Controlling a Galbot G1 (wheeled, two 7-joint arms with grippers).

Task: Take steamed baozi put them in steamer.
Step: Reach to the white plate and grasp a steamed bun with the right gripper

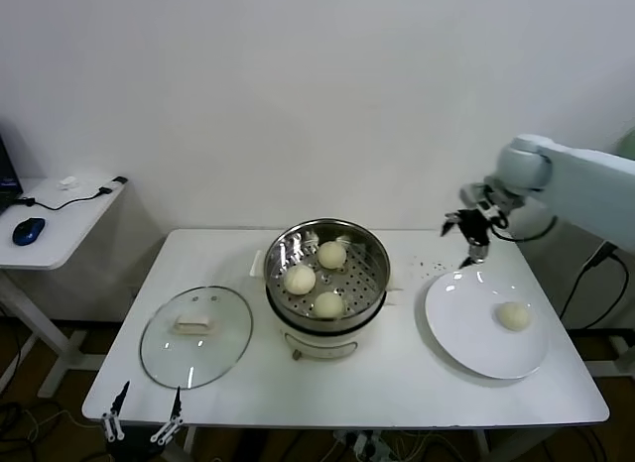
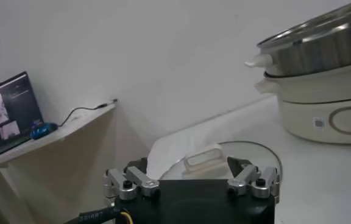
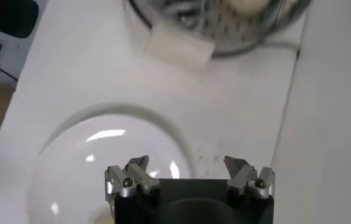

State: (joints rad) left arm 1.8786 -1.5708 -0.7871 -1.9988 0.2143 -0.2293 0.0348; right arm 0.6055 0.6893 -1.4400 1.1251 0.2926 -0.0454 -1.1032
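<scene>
The shiny steel steamer (image 1: 349,247) stands on its cream pot base mid-table and holds three baozi (image 1: 331,254) (image 1: 300,279) (image 1: 328,304). A fourth baozi (image 1: 513,315) lies on the white plate (image 1: 461,328) at the right. My right gripper (image 1: 476,246) hangs open and empty above the plate's far edge, between steamer and plate. The right wrist view shows the plate (image 3: 84,158) below it and the steamer rim (image 3: 218,27) farther off. My left gripper (image 1: 145,414) is open and empty, parked low at the table's front left edge.
A round glass lid (image 1: 195,335) with a cream handle lies flat left of the steamer; it also shows in the left wrist view (image 2: 224,161). A side desk (image 1: 60,219) with a blue mouse and cable stands at far left. A cable hangs at the table's right.
</scene>
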